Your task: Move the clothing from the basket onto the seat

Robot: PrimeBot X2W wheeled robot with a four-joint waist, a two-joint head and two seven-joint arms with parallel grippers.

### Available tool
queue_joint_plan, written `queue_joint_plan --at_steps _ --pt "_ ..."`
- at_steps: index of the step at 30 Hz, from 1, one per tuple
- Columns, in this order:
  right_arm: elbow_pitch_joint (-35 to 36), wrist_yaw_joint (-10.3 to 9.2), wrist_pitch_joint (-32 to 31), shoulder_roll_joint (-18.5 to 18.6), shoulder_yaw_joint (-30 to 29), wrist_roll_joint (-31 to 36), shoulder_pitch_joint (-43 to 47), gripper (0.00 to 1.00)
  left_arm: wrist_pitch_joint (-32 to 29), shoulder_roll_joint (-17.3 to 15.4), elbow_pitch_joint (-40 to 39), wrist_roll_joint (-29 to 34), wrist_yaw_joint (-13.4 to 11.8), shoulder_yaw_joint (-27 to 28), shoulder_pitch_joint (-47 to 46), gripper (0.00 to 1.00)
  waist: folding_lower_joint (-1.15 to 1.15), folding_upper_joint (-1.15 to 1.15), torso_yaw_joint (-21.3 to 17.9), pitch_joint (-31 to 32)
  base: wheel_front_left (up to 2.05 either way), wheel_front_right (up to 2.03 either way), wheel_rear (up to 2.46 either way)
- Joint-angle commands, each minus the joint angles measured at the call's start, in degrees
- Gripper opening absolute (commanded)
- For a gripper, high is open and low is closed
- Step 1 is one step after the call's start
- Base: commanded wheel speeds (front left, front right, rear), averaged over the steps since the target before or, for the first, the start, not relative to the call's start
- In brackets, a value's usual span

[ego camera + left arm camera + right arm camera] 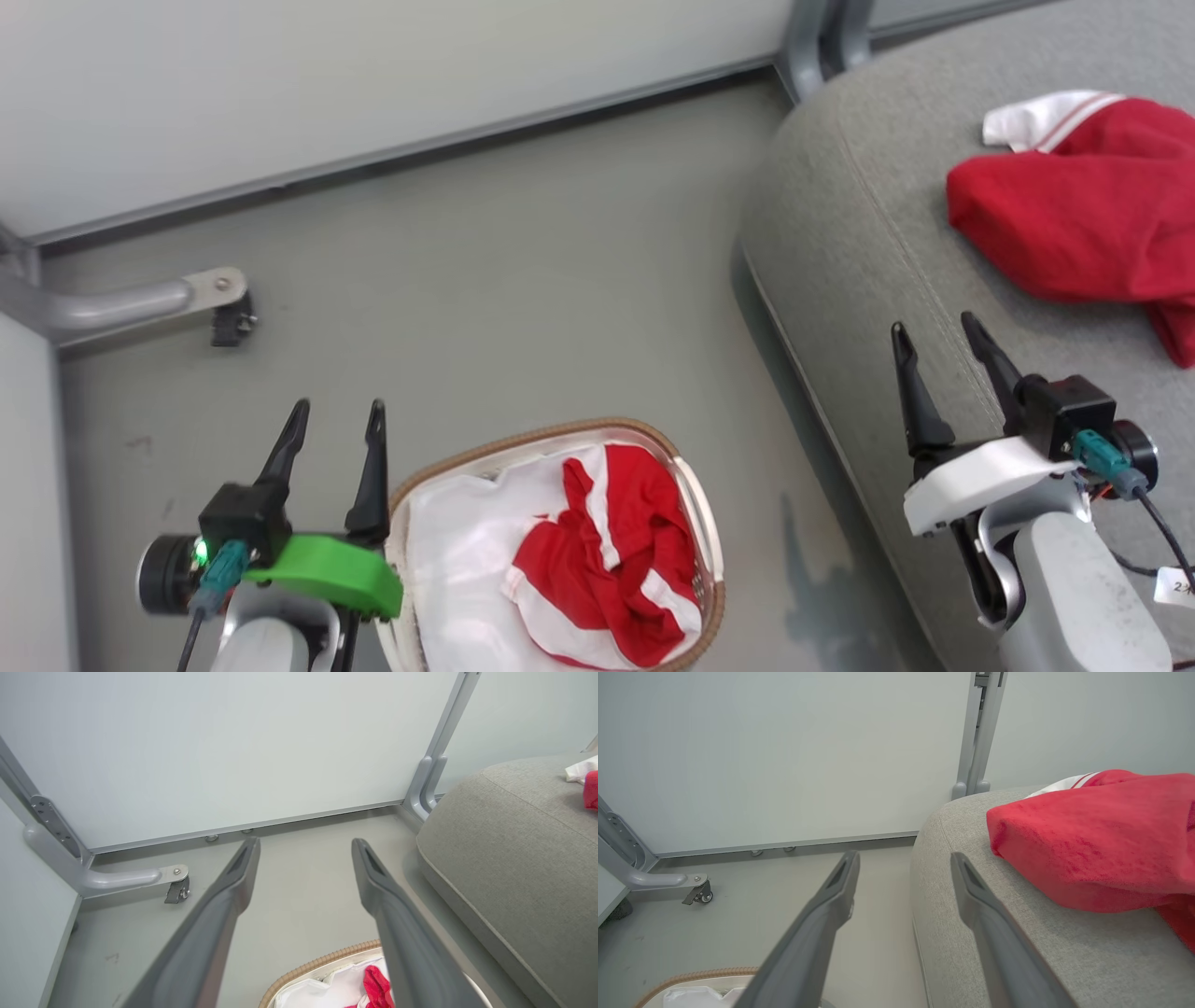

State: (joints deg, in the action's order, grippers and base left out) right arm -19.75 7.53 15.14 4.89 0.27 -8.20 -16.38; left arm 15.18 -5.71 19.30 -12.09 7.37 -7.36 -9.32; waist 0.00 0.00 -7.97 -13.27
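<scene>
Though spread wide, gripping nothing: left fingers beside basket, right fingers over seat edge. Red clothing bunched in basket; farther off, second red garment lying on seat.

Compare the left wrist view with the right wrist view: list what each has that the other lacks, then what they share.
Left wrist, not right: the left gripper with fingers spread, and red clothing in the basket. Right wrist, not left: the right gripper with fingers spread, and stripes on the seat garment's white trim. Both: the basket's woven rim, its white liner, the grey seat and the garment on it.
</scene>
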Motion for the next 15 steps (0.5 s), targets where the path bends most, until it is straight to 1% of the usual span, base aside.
queue_joint_plan --at_steps 1,5,9,15 --pt "0.3 -0.08 0.0 0.0 -0.1 -0.4 1.5 1.00 0.0 0.5 0.3 0.8 0.1 1.2 1.7 1.00 0.00 0.00 4.8 5.1 0.00 0.00 0.00" --pt "0.0 -0.08 0.0 -0.5 1.1 -0.4 3.5 1.00 0.0 1.2 0.6 1.8 0.1 4.8 3.8 1.00 0.00 0.00 6.2 7.3 0.00 0.00 0.00" --pt "-0.4 -0.07 0.0 -0.7 1.6 -0.8 5.7 1.00 0.0 1.9 1.2 2.7 0.1 7.2 6.2 1.00 0.00 0.00 6.9 9.3 0.00 0.00 0.00" --pt "-1.2 -0.07 0.0 -0.4 2.2 -1.0 8.8 1.00 0.0 2.4 2.3 2.8 0.2 8.6 9.4 1.00 0.00 0.00 7.2 11.5 0.00 0.00 0.00"
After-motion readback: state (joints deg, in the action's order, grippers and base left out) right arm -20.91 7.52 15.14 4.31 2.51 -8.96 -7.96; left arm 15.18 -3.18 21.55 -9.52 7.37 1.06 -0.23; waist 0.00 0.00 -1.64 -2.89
